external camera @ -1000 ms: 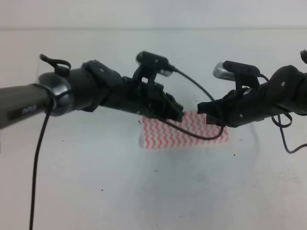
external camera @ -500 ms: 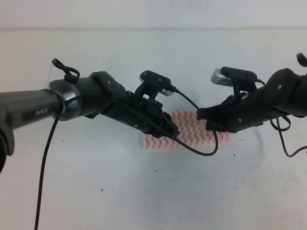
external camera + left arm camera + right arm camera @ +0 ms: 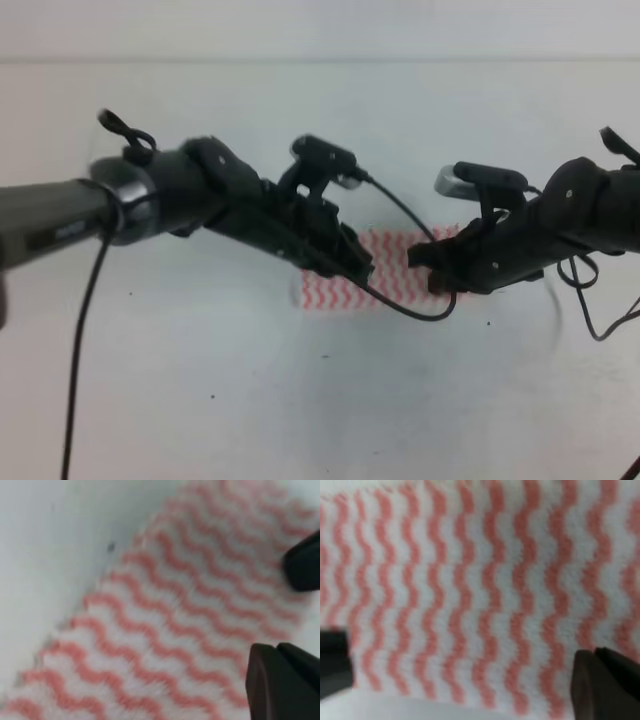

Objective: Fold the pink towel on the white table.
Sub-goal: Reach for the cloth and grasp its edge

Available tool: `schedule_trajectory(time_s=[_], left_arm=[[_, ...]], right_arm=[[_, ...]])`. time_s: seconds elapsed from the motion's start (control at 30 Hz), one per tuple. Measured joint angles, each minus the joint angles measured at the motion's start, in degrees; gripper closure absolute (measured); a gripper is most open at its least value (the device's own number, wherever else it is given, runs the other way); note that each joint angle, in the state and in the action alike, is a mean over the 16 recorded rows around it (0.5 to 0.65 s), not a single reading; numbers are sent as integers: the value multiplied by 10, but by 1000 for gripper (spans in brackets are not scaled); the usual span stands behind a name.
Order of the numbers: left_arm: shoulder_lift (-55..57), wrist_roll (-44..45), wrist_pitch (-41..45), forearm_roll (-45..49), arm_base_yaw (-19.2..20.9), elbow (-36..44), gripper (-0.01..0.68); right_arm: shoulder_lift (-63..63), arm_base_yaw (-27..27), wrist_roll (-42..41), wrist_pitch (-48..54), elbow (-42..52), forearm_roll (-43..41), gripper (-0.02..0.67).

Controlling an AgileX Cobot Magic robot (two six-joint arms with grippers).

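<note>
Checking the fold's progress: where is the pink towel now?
In the exterior high view, the pink towel lies mid-table, slightly right of centre, between the left gripper and right gripper.

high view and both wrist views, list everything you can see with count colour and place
pink towel: one, white with pink-red wavy stripes, lying on the table at the middle of the high view, partly hidden by both arms; fills most of both wrist views
white table: one, plain white with a few small dark specks, filling nearly the whole high view
left gripper: one, black, low over the towel's left part; two dark jaw tips show at the right edge of the left wrist view with striped cloth between them, jaws open
right gripper: one, black, low over the towel's right part; dark jaw tips at the lower corners of the right wrist view, jaws open
wrist cameras: two, black and silver, one on top of each arm
cables: black, looping from both arms
</note>
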Motion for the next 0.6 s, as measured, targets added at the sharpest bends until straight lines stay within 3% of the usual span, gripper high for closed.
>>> schedule_trajectory(time_s=[0.6], left_arm=[[22,-29,50,37,7,0,678]], right_arm=[[-26,-6,62,16,0,-76,667]])
